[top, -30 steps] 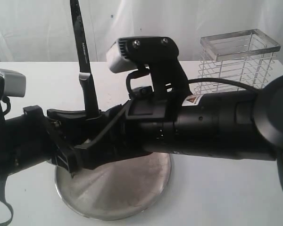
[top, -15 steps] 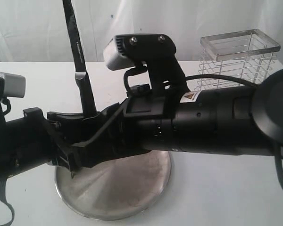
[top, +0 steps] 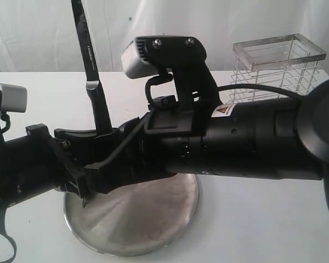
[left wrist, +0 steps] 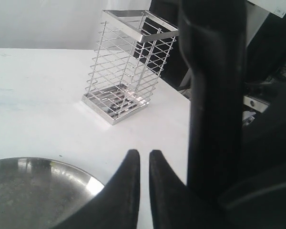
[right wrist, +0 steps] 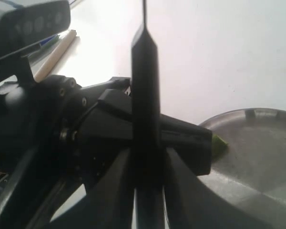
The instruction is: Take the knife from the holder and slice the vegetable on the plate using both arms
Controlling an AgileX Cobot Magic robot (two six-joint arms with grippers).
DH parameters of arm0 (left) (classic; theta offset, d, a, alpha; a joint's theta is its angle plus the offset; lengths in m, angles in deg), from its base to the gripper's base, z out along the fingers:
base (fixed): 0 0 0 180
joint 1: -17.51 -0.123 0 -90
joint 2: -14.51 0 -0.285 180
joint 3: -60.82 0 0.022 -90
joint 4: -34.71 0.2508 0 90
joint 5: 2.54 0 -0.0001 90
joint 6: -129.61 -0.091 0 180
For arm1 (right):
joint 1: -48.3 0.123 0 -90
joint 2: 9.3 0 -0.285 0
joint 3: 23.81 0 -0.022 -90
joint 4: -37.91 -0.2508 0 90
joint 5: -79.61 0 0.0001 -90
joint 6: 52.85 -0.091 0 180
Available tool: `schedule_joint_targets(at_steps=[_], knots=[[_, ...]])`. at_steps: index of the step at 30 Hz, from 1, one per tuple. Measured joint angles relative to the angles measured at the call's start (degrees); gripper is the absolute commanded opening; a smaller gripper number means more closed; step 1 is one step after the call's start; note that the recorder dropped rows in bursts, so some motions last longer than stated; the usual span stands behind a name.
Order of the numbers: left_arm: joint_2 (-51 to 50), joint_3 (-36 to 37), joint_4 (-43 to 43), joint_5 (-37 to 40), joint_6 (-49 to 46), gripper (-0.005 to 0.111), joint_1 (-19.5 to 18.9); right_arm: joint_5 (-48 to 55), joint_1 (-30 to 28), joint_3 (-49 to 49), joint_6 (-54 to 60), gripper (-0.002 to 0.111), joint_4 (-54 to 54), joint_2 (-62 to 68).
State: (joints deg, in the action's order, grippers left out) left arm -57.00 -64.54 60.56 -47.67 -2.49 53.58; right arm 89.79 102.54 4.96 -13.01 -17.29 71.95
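Knife being tipped leftward, blade upright, handle being pinched by right gripper; vegetable lying below at plate rim; left gripper slightly open, empty.

The exterior view looks low and close across the desk at the plate. The left wrist view faces past the plate toward the holder; the right, behind the knife, shares the plate.
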Motion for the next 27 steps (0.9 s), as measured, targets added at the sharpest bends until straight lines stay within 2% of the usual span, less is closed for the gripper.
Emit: schedule_joint_targets(at_steps=[7, 13, 25, 27], knots=[[0.0, 0.2, -0.5, 0.0, 1.2, 0.016, 0.2, 0.0, 0.0, -0.1, 0.0, 0.001, 0.0, 0.5], [-0.4, 0.3, -0.8, 0.0, 1.6, 0.016, 0.2, 0.1, 0.0, -0.2, 0.0, 0.012, 0.0, 1.0], [-0.5, 0.3, -0.8, 0.0, 1.7, 0.016, 0.2, 0.2, 0.0, -0.2, 0.0, 0.011, 0.1, 1.1], [-0.5, 0.3, -0.8, 0.0, 1.7, 0.016, 0.2, 0.2, 0.0, -0.2, 0.0, 0.007, 0.1, 1.2]])
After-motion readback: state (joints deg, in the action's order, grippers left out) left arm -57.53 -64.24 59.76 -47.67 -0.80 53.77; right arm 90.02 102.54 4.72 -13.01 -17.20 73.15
